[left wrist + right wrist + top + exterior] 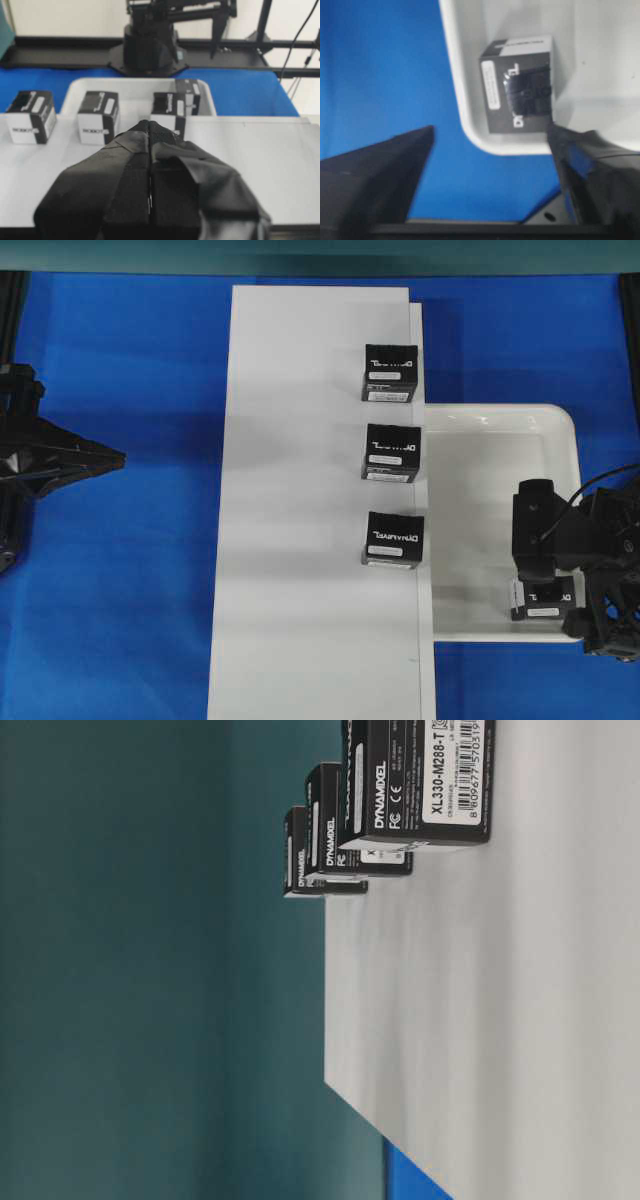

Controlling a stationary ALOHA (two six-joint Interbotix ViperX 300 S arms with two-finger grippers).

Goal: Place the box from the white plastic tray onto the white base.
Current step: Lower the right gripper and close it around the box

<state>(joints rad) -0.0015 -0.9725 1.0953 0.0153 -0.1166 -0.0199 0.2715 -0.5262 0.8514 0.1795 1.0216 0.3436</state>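
Now the right end effector [490, 150] gapes wide over the box [519, 85] in the tray [470, 120], gripping nothing; the left end effector [150, 131] is closed and empty.

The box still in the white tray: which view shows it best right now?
The right wrist view: the box is clear and close in the tray's corner, open right gripper above it. Overhead, the arm partly hides it. The left wrist view shows it small and distant. The table-level view misses it.

One camera looks straight down on the white base [310, 500]. A second sits at its surface, rotated sideways, close. Both wrist cameras look along their fingers; all but the right wrist's show the base.
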